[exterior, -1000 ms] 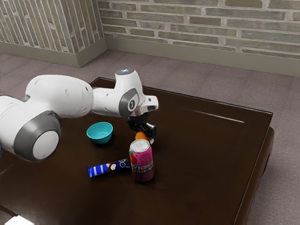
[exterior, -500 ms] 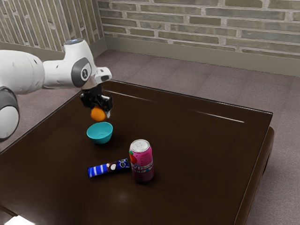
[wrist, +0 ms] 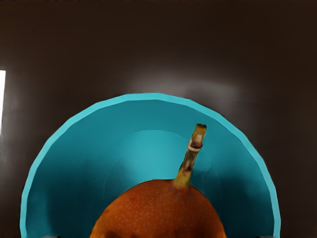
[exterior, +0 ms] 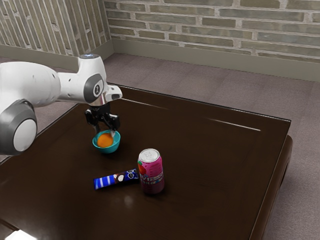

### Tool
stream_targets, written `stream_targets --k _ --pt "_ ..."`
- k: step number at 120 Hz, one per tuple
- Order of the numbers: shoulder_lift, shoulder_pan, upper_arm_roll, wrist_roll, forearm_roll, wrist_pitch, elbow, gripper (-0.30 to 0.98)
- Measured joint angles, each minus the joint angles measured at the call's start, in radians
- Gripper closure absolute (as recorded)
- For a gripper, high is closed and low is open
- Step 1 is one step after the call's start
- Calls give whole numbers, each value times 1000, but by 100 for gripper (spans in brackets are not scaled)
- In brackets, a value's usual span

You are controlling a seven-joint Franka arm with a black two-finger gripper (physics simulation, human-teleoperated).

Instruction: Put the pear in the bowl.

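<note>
- The orange-brown pear (exterior: 105, 140) sits in the teal bowl (exterior: 107, 149), down inside the rim, so the bowl's wall can keep it from rolling away.
- The gripper (exterior: 105, 133) points down over the bowl, its two fingers spread wide on opposite sides of the pear. They are not closed on it and have hold of nothing. That wide stance lets the pear go without pushing it sideways, and should let the hand rise without dragging it.
- From the wrist, the stem (wrist: 190, 156) leans up from the pear within the round of the rim, with bare teal floor beside the fruit. I judge that the pear is resting on the bowl rather than hanging in a grip.
- The bowl stands upright on the dark table (exterior: 210, 170), which gives the fruit a steady base.
- The pink can (exterior: 151, 172) stands upright, well apart from the hand, and the blue snack bar (exterior: 116, 179) lies flat just beside it. Neither is in the way of a straight lift.
- The placing looks all but done. What remains, I think, is to raise the hand straight up, since a fingertip catching the rim or pear could tip the bowl.
</note>
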Motion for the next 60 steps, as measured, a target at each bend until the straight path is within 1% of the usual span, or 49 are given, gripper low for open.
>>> stream_targets --k 10,16,20,28,38,45,52,60 --pt "-19 -3 0 -2 2 -3 -3 12" --pt "-66 -7 0 -1 8 -6 -24 10" --pt "-111 -20 -1 6 25 -27 -34 8" --pt "-200 -35 -7 50 46 -92 -36 6" --pt "-340 -52 -15 120 66 -208 -31 4" --pt "-424 -77 -49 167 122 -276 -17 3" --pt "-468 -98 -63 222 154 -328 6 2" --pt "-496 -104 -68 281 163 -372 16 2"
